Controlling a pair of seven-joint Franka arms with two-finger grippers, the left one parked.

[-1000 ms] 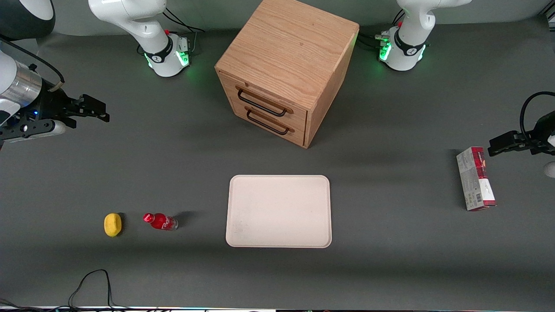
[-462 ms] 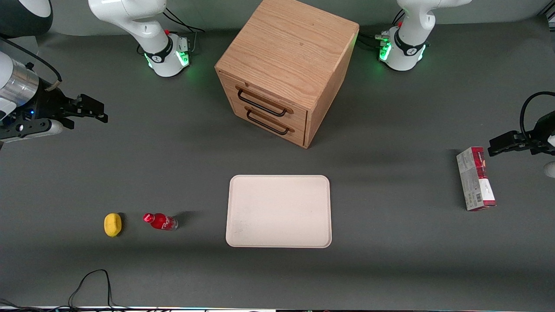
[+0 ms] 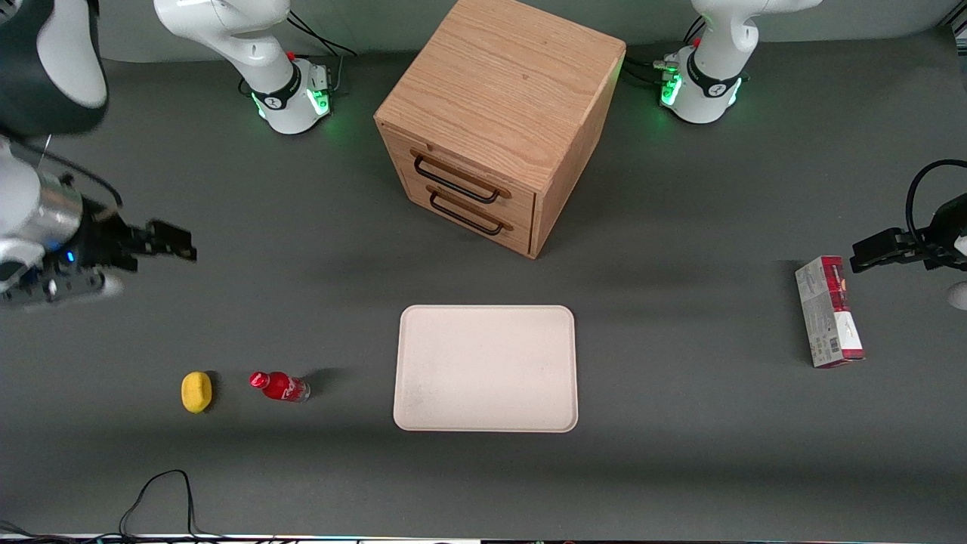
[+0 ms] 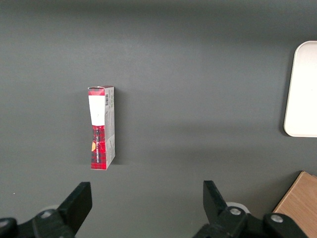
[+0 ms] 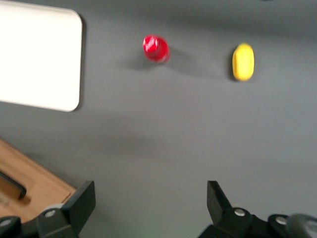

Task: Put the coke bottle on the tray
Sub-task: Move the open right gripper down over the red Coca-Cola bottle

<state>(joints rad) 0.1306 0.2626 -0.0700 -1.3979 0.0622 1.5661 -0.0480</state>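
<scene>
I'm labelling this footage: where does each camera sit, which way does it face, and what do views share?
Front view: high, facing both arms; the open gripper hangs nearer to the camera than the coke bottle.
Right wrist view: looks down past its fingers at bottle, tray.
Left wrist view: looks down at carton.
All three show the tray.

Place: a robot lab.
Table [image 3: 680, 468]: 1 plain grey surface, arm bases [image 3: 291, 98] bolted on, lit green.
Props: a wooden cabinet [image 3: 498, 121], a tray [image 3: 486, 368], a carton [image 3: 828, 311].
Wiring: a loose black cable [image 3: 155, 491] at the table edge.
Gripper [image 3: 162, 242]: over bare table, fingers apart.
</scene>
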